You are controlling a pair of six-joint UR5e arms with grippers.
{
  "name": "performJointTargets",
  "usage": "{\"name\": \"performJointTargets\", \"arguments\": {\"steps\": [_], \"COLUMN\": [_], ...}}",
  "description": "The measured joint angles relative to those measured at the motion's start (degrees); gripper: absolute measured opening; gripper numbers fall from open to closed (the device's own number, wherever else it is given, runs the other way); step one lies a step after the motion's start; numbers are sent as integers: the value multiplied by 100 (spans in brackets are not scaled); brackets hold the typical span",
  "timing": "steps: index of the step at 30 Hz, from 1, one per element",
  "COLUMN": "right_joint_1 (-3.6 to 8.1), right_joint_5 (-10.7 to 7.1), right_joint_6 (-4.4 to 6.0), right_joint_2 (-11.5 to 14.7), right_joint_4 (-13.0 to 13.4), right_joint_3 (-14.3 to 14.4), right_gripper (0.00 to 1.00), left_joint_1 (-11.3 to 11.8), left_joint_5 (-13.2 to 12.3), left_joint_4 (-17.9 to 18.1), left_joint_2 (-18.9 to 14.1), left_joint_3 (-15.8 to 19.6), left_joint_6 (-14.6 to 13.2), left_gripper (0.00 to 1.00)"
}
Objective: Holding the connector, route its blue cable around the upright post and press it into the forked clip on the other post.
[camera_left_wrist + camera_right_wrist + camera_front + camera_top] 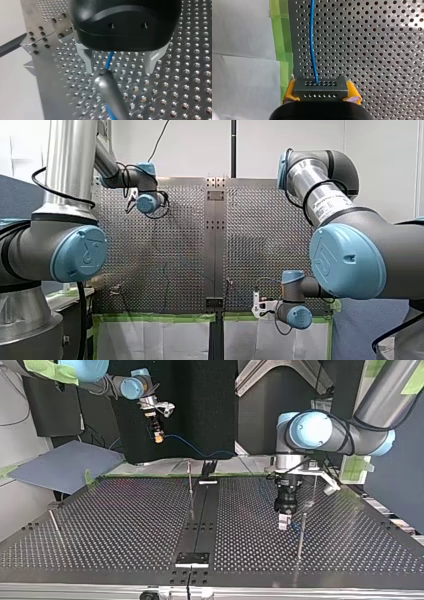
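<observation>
The black housing of my left gripper [118,71] fills the near part of the left wrist view. Below it the two pale fingers [87,62] stand spread apart with nothing clamped between them. The rounded tip of a metal post [106,81] shows across the gap, nearer the camera than the fingers. The blue cable [109,58] passes behind it over the perforated table [187,95]. In the top view this gripper hangs fingers-down just beside that post, with its tips close above the holes, and both stand to the right of the dark centre strip [202,510]. My right gripper [321,93] is clenched on the black connector [320,85], its yellow pads [353,91] pressing the connector's two ends. The cable leaves the connector's face and runs ahead over the table, near a band of green tape [279,37] along the table's edge. In the top view my right gripper is raised off the table, beyond the centre strip's far end and to its left. From there the cable sags across toward the strip's far end. A second thin post [190,487] stands upright just left of the strip, apart from both grippers.
</observation>
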State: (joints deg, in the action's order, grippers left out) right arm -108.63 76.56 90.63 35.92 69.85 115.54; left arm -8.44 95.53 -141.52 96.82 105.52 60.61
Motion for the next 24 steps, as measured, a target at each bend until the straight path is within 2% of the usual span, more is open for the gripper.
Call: {"name": "performJointTargets", "arguments": {"steps": [8, 15, 24], "right_joint_1": [1, 0, 2], "right_joint_5": [0, 0, 0], "right_joint_6": [0, 0, 0], "right_joint_2": [0, 0, 0], "right_joint_4": [9, 12, 13], "right_joint_3": [0, 0, 0], "right_gripper": [0, 0, 0], "left_joint_1": [-9, 5, 8], "left_joint_5": [20, 14, 9], "left_joint_4": [-257, -372, -468], "left_joint_2": [314, 340, 371], "left_joint_3": [-392, -675, -779], "left_joint_6": [56, 113, 158], "left_gripper": [97, 97, 97]}}
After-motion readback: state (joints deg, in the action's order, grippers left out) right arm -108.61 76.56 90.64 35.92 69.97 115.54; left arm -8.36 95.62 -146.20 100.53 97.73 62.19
